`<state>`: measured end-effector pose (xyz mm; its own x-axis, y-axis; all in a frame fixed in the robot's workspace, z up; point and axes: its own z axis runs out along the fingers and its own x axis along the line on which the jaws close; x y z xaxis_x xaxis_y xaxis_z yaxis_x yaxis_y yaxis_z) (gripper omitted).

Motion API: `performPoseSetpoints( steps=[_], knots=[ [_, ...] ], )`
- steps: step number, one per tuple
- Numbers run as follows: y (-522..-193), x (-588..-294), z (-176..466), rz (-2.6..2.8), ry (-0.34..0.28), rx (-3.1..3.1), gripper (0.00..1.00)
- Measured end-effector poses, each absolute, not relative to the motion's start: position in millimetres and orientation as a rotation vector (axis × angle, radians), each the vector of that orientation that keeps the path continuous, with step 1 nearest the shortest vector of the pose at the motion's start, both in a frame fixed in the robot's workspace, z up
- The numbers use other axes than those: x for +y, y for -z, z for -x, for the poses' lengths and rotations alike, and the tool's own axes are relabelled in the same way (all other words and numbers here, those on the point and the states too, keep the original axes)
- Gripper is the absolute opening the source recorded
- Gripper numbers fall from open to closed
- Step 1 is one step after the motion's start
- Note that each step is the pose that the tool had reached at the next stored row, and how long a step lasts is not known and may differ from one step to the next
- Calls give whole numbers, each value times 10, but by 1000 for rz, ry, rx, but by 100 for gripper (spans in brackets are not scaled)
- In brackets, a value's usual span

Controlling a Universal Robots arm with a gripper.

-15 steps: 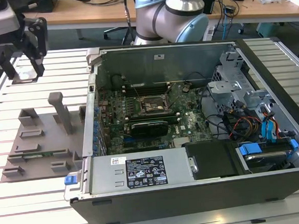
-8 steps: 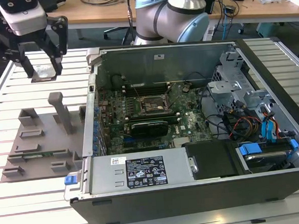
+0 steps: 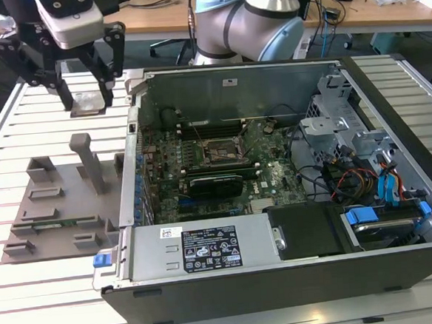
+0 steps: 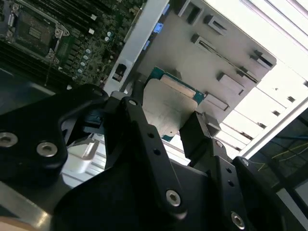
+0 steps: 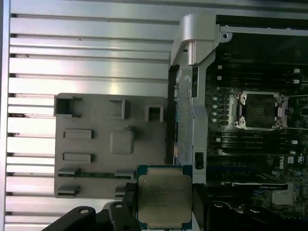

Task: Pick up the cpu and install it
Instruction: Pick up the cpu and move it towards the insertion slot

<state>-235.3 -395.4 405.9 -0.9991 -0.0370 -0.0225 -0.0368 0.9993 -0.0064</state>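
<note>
- The cpu (image 5: 164, 195) is pinched at two opposite edges by the tool (image 3: 89, 95), its metal top facing the first wrist view.
- In the second wrist view, the black fingers (image 4: 144, 130) are seen pressed against the chip's sides, so the grasp is judged to be made.
- In the exterior view, the chip is held up above the slatted counter (image 3: 49, 314). It is off the exterior view's left of the open computer case (image 3: 284, 283) and beyond the far end of the grey tray (image 3: 61, 180).
- The pick-up part of the task is therefore judged done: the chip rests on nothing but the tool.
- The socket (image 5: 258, 110) on the motherboard (image 3: 269, 180) lies inside the case, well apart from the chip, and appears to be empty.
- The install part is judged undone: the chip is outside the case wall and not over the socket.
- The long black card (image 3: 216, 183) is seated just beside the socket, on the near side in the exterior view.
- Whether the socket's retaining frame is raised or lowered cannot be told.
</note>
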Motion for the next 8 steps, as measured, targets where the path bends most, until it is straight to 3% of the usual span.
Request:
performPoseSetpoints(
  steps=[8],
  knots=[
    [-4059,-3949,2067,57,9,3120,55]
  ],
)
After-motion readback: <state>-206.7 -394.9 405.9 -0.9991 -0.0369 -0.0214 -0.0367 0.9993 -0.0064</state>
